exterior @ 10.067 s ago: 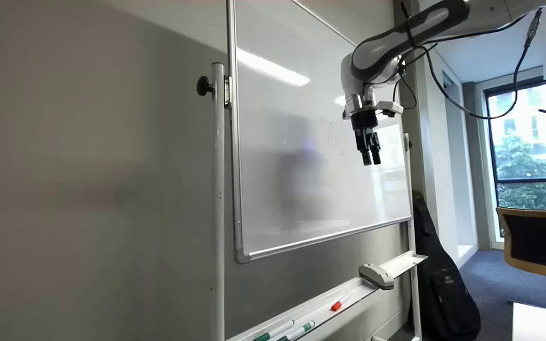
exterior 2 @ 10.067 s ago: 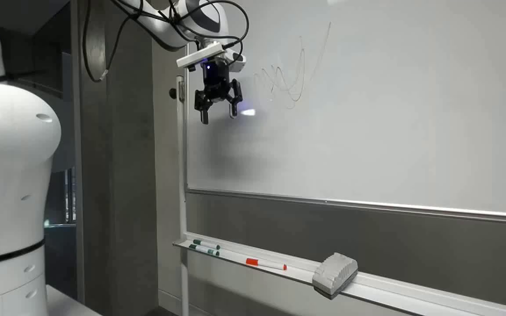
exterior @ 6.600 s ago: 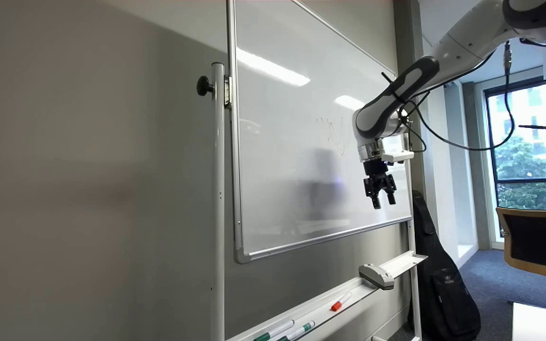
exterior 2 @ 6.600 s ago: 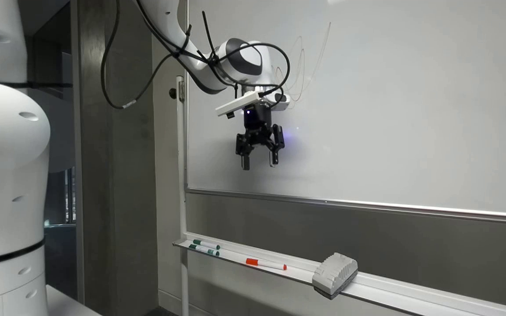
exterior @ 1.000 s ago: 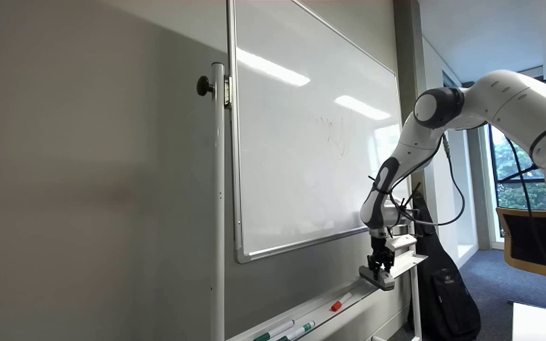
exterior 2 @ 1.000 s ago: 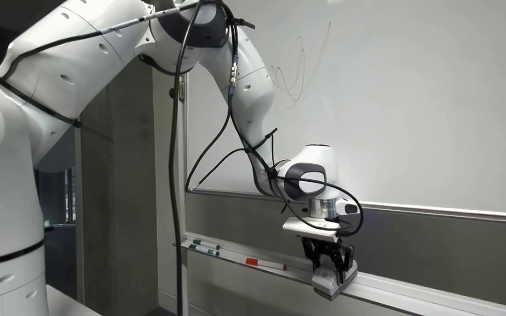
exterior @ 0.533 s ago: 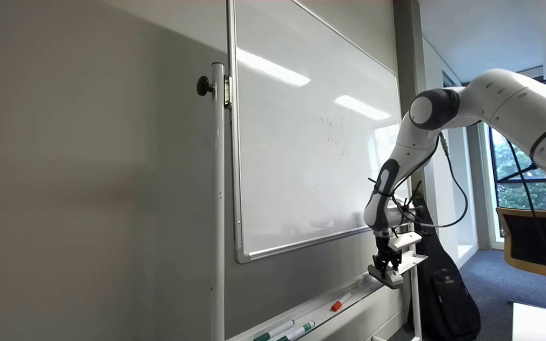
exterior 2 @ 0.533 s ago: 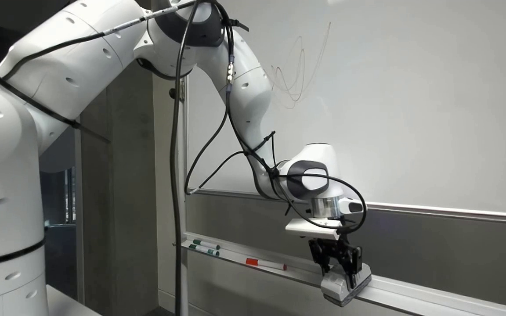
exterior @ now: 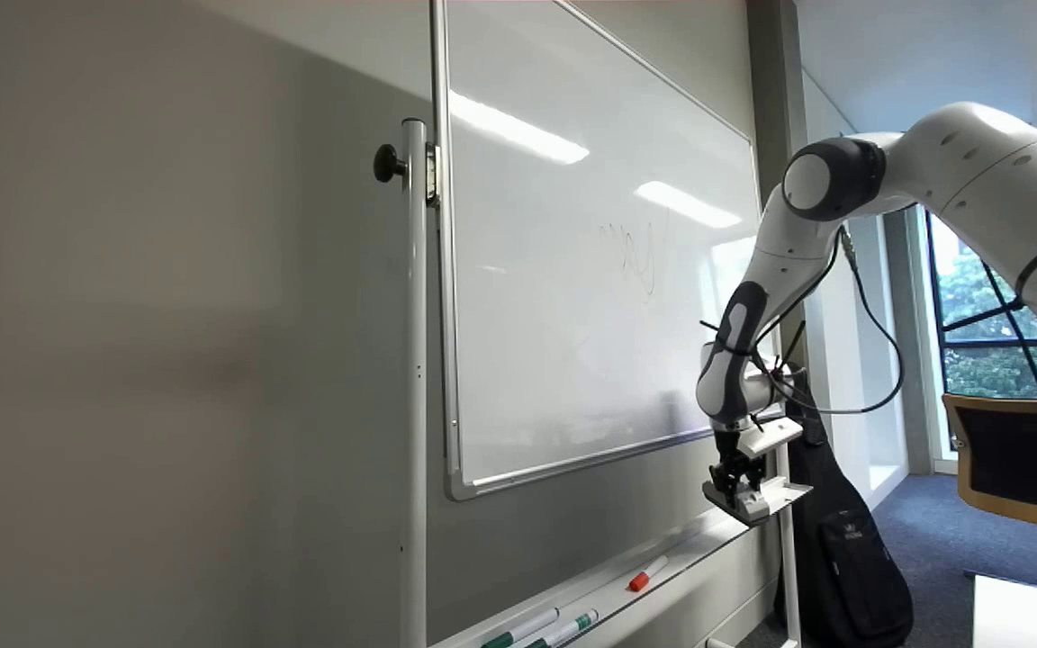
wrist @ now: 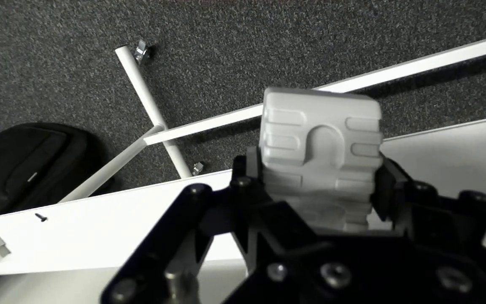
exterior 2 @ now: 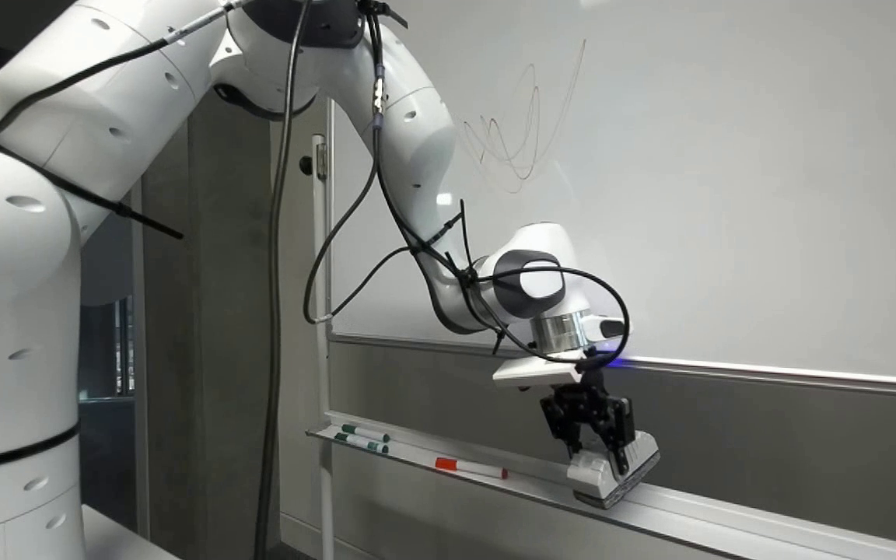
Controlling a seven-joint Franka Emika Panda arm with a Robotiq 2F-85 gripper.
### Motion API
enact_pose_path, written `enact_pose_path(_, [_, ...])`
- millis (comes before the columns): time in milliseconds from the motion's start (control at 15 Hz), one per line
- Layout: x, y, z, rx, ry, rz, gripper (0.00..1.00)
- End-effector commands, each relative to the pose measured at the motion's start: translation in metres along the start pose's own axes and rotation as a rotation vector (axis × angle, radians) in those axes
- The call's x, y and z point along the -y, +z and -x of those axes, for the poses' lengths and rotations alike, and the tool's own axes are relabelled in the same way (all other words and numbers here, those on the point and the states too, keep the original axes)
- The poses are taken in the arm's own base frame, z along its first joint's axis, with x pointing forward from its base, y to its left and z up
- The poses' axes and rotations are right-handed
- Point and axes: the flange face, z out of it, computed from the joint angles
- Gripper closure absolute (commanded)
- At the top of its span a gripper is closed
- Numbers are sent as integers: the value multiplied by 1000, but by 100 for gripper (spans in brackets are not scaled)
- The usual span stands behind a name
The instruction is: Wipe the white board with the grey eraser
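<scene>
My hand [exterior 2: 599,459] grips the grey eraser [wrist: 322,154] over the tray [exterior 2: 712,524], right of the red marker [exterior 2: 470,467]; I judge this the pick-up, next needing a lift and turn toward the white board [exterior 2: 767,194].

The gripper [exterior 2: 597,459] is black, the eraser [wrist: 323,139] in it pale grey, darker underneath. Above the gripper, white board [exterior 2: 728,194] with brownish scrawl [exterior 2: 535,124]; below, white tray [wrist: 91,236], red-and-white marker [exterior 2: 471,468], green-and-white markers [exterior 2: 361,442], speckled dark carpet [wrist: 243,46].
</scene>
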Motion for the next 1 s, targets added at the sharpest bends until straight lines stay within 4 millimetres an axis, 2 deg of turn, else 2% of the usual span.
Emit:
enact_pose_path(0, [-1,-38,24,-23,19,35,62])
enact_pose_path(400, [-2,-71,55,50,-61,54,62])
enact_pose_path(933, [-1,-103,70,-126,-50,121,62])
